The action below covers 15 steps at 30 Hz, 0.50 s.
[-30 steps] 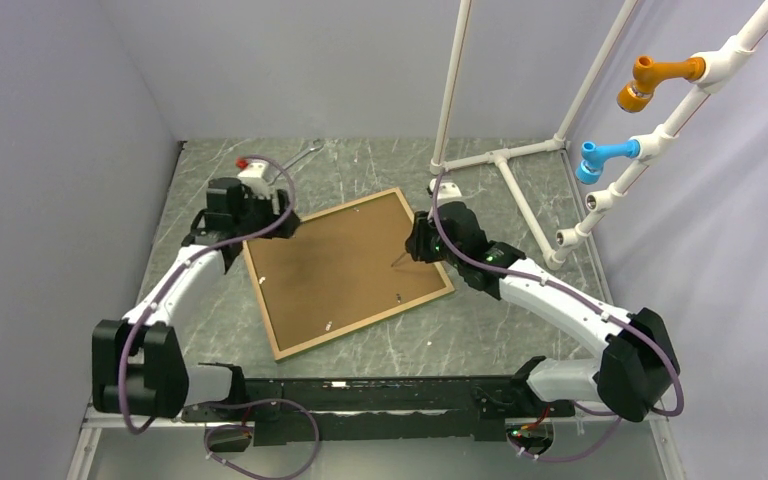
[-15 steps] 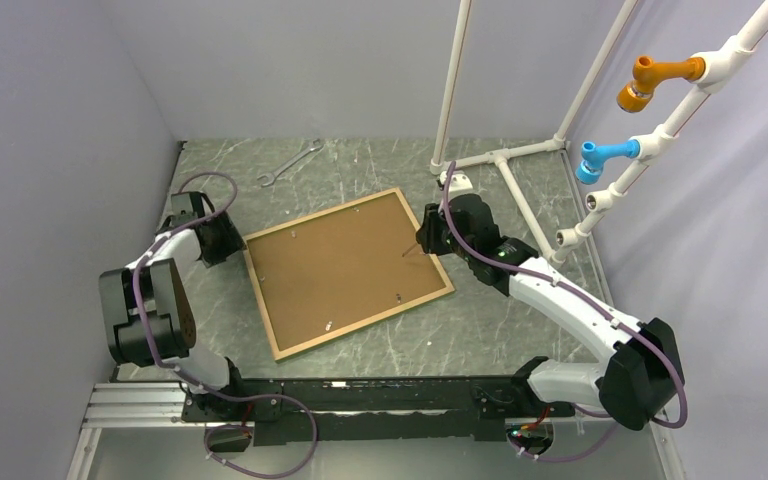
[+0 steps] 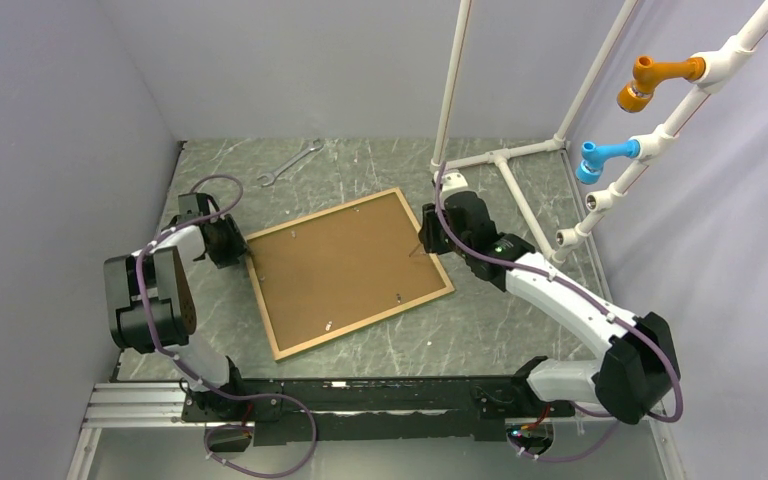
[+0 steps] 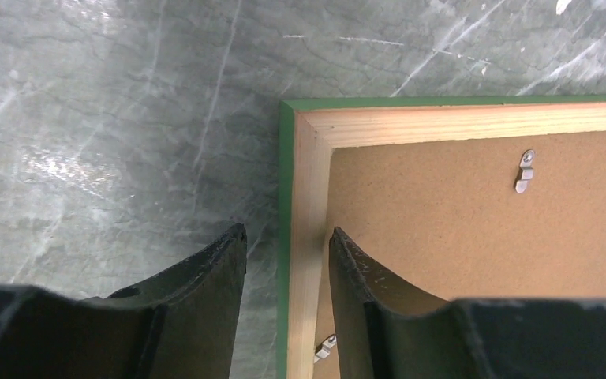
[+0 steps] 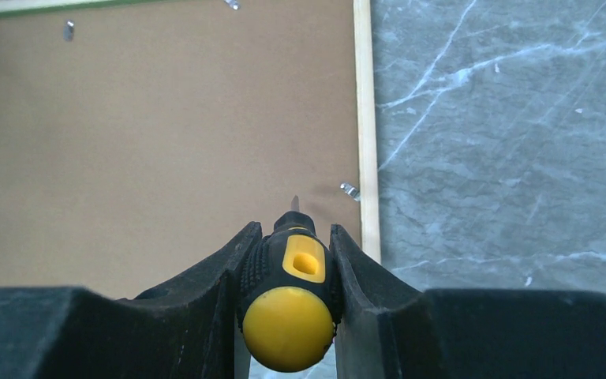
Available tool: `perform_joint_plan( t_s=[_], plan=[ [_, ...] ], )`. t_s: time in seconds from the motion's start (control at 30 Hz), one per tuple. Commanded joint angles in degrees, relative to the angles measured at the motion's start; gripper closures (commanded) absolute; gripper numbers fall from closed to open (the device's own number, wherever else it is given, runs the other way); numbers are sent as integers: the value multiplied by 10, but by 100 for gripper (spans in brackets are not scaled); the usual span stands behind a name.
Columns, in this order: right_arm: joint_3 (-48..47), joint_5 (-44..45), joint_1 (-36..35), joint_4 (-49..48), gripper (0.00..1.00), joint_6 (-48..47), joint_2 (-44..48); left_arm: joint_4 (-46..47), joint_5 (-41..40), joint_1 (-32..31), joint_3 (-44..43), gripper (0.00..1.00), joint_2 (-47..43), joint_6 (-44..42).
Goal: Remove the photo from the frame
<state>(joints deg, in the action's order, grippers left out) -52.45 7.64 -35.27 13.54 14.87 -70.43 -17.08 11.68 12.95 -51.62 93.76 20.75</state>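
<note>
The frame point(image 3: 262, 298) lies face down on the table, wood-coloured back edges up, with a green edge showing in the left wrist view point(image 4: 286, 174). The brown backing board point(image 3: 345, 268) fills it, held by small metal clips point(image 4: 525, 171). The photo is hidden under the board. My left gripper point(image 4: 287, 234) is open and straddles the frame's left rail near its far-left corner point(image 3: 232, 243). My right gripper point(image 5: 293, 230) is shut on a yellow-and-black screwdriver point(image 5: 292, 304). Its tip points at the board beside a clip point(image 5: 349, 190) near the right rail point(image 5: 365, 118).
A silver wrench point(image 3: 290, 163) lies at the back of the table. A white pipe stand point(image 3: 500, 158) rises at the back right, with an orange fitting point(image 3: 655, 75) and a blue fitting point(image 3: 605, 155). Grey walls close the left and back.
My left arm has swung down from above the frame's far-left corner and set its open jaws astride the left rail. My right gripper has shifted slightly back and right with the screwdriver.
</note>
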Motion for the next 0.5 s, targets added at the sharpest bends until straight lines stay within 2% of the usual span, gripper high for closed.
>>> perform_joint_plan(
  t_s=[0.0, 0.1, 0.2, 0.47],
  plan=[
    [-66, 27, 5, 18, 100, -52, -37, 2, -2, -13, -20, 55, 1, -6],
    [-91, 17, 5, 30, 100, -77, -61, 2, -6, -17, -21, 58, 4, -8],
    [-99, 14, 5, 32, 100, -100, -80, -3, -3, -17, -28, 70, 12, -17],
    [-114, 45, 4, 26, 100, -127, -106, -2, 7, -17, -31, 85, 14, -23]
  ],
)
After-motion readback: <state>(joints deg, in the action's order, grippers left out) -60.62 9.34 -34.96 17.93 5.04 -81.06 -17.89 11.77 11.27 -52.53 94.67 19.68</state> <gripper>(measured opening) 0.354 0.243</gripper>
